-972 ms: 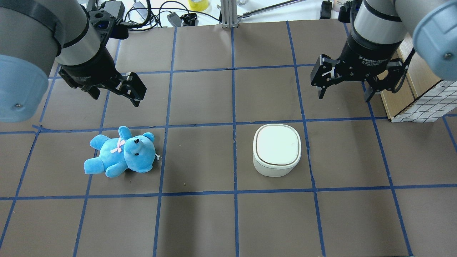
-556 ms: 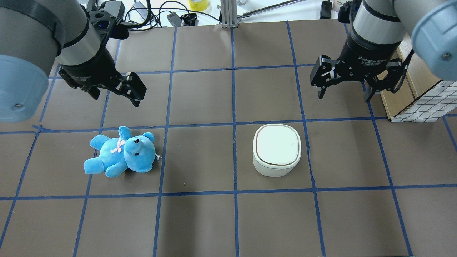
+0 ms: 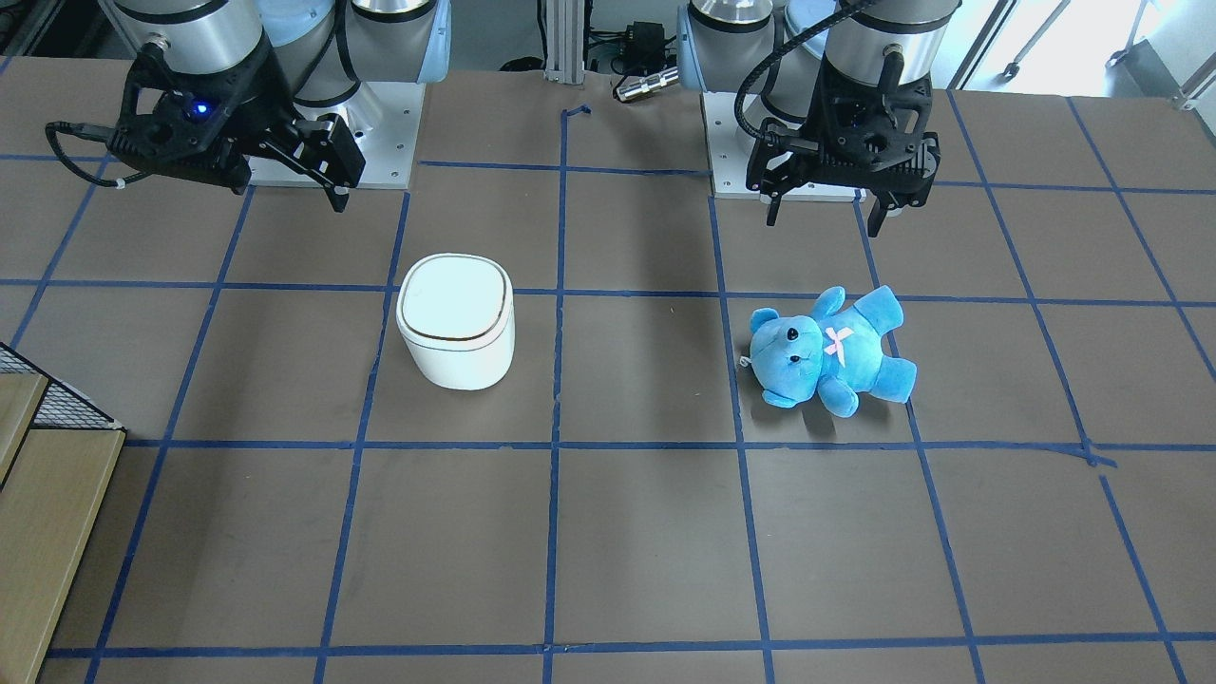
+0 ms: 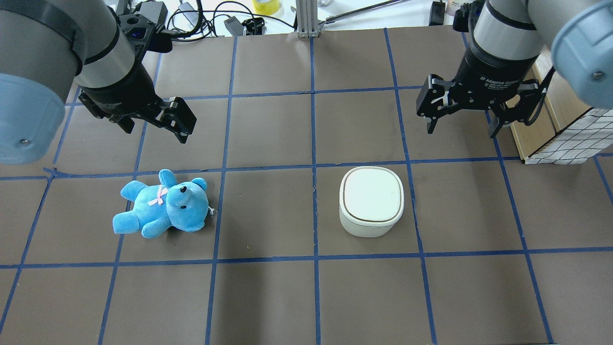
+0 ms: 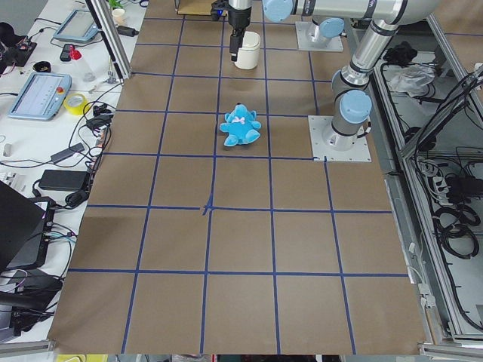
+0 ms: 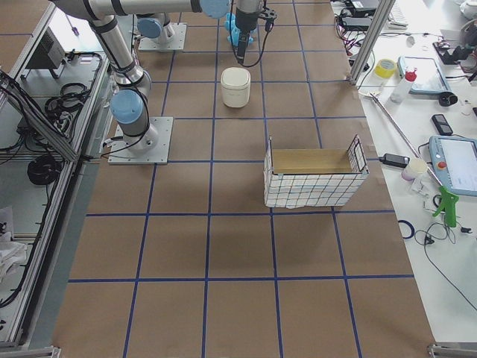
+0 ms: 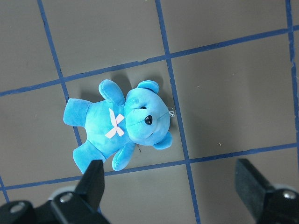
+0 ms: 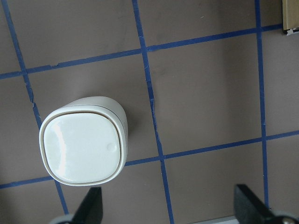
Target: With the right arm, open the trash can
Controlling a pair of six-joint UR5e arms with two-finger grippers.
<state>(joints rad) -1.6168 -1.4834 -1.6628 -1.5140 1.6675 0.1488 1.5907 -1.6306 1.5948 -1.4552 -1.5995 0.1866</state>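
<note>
The white trash can (image 4: pixel 371 201) stands right of the table's middle with its flat lid shut. It also shows in the front view (image 3: pixel 456 318) and in the right wrist view (image 8: pixel 83 147). My right gripper (image 4: pixel 461 130) hangs open and empty above the table, beyond the can and off to its right, not touching it. In the right wrist view its fingers (image 8: pixel 91 207) frame bare table beside the can. My left gripper (image 4: pixel 155 132) is open and empty above the table, just beyond a blue teddy (image 4: pixel 163 205).
The teddy lies on its back on the left half, seen also in the left wrist view (image 7: pixel 121 126). A wire-mesh basket with wooden panels (image 4: pixel 565 134) stands at the table's right edge, close to my right arm. Cables and tools lie past the far edge.
The right arm has not moved. The trash can, the teddy and the left arm have not moved.
</note>
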